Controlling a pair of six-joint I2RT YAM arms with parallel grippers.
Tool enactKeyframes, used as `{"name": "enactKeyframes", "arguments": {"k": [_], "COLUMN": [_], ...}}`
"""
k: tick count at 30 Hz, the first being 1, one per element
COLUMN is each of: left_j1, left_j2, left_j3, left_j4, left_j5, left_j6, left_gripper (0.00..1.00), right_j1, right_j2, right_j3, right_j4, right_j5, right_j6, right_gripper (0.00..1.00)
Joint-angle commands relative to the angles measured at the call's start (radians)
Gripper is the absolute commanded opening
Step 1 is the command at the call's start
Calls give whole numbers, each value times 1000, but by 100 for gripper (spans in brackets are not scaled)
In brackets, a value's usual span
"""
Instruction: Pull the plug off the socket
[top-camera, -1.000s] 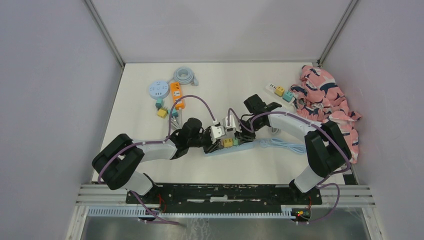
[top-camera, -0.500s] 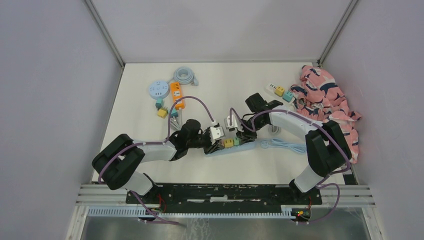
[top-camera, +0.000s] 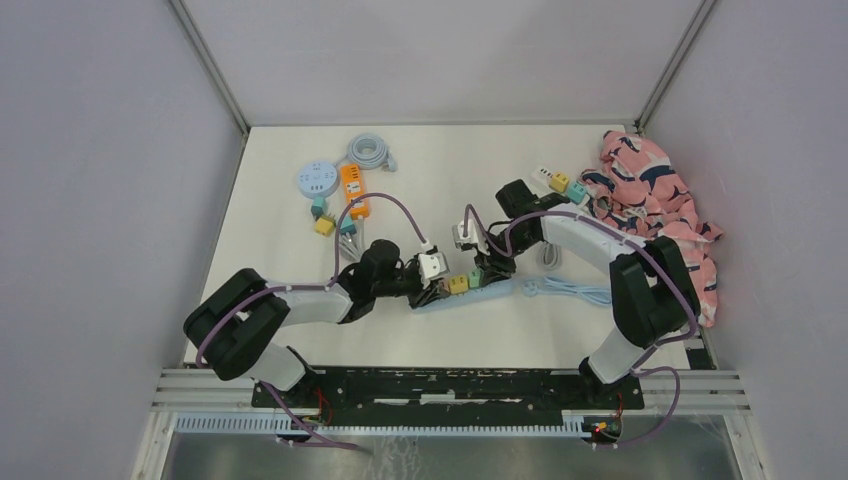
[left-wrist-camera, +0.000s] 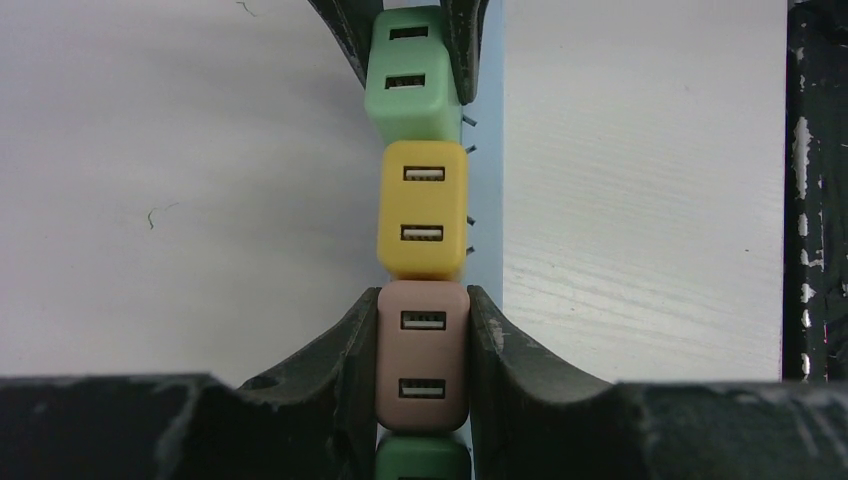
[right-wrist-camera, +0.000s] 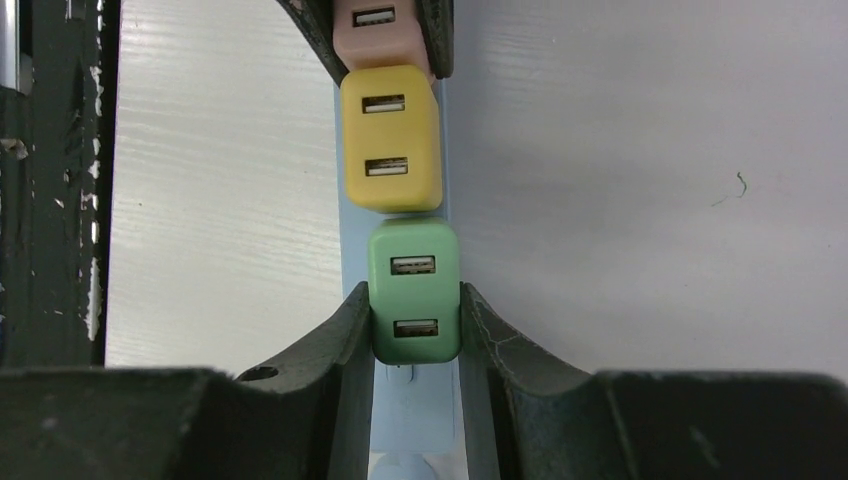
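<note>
The left gripper (left-wrist-camera: 422, 300) clenches the pink plug (left-wrist-camera: 422, 355), likely anchoring the strip (left-wrist-camera: 487, 150); the right gripper (right-wrist-camera: 414, 295), at its 12 o'clock, grasps the green plug (right-wrist-camera: 414, 270) for pulling.

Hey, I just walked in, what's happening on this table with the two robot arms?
Both arms are at a light blue power strip with USB plugs lined up along it. The left gripper is shut on the pink plug, the right gripper on the green plug, with a yellow plug untouched between them. The pink and yellow plugs appear seated, but the green one is off the strip.
</note>
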Motion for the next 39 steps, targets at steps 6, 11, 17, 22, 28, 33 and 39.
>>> {"name": "enactKeyframes", "arguments": {"k": [6, 11, 17, 22, 28, 33, 39], "left_j1": [5, 5, 5, 5, 5, 5, 5], "left_j2": [2, -9, -12, -3, 6, 8, 3], "left_j3": [-14, -22, -25, -13, -9, -7, -6], "left_j4": [-14, -17, -19, -22, -16, -17, -20], "left_j5": [-30, -34, -37, -33, -27, -25, -27], "left_j6": [-22, -26, -16, -16, -30, -30, -26], "left_gripper": [3, 3, 3, 3, 3, 3, 3], "right_j1": [103, 83, -38, 10, 77, 43, -76], "right_j2": [-39, -22, -50, -67, -53, -50, -43], "right_j3": [9, 60, 13, -27, 7, 21, 34], "right_j4": [48, 111, 20, -67, 81, 160, 38], "right_j5": [-62, -48, -59, -157, -192, -109, -167], "right_j6": [72, 229, 56, -141, 125, 243, 137], "right_gripper": [0, 0, 0, 0, 0, 0, 0]}}
